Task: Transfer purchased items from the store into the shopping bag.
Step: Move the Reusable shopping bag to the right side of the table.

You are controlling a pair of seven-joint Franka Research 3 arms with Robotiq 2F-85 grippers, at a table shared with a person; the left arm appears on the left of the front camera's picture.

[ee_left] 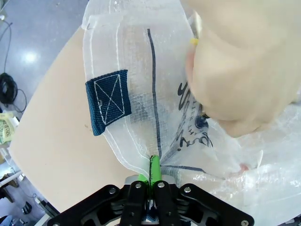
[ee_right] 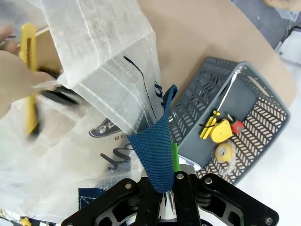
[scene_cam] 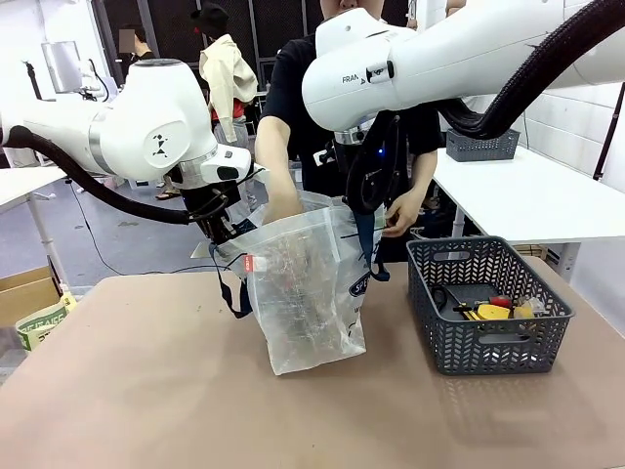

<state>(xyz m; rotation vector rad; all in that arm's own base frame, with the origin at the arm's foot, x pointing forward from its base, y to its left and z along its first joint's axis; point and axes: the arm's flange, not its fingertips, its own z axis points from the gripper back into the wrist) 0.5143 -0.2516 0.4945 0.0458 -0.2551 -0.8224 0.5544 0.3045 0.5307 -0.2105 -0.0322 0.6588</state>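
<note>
**Desk:** What do your grippers have?

**Me:** My left gripper is clamped fully shut on the rim of the translucent clear plastic shopping bag. My right gripper is pinched tight on one navy blue woven strap handle. Between them the bag stands on the tan table, mouth pulled open.

**Desk:** And the goods?

**Me:** Just right of the bag sits the dark grey mesh plastic basket, with yellow and red small items in its bottom. Beyond the bag, the person's hand reaches down into the mouth with a slim yellow item. It's blurred, so I can't name it.

**Desk:** How do you play it?

**Me:** I judge my job is spreader. I'd hold both pinches firm, level and well apart, so the mouth doesn't sag onto that hand. I'd also avoid tugging, since thin plastic could slip from the left pads.
</note>
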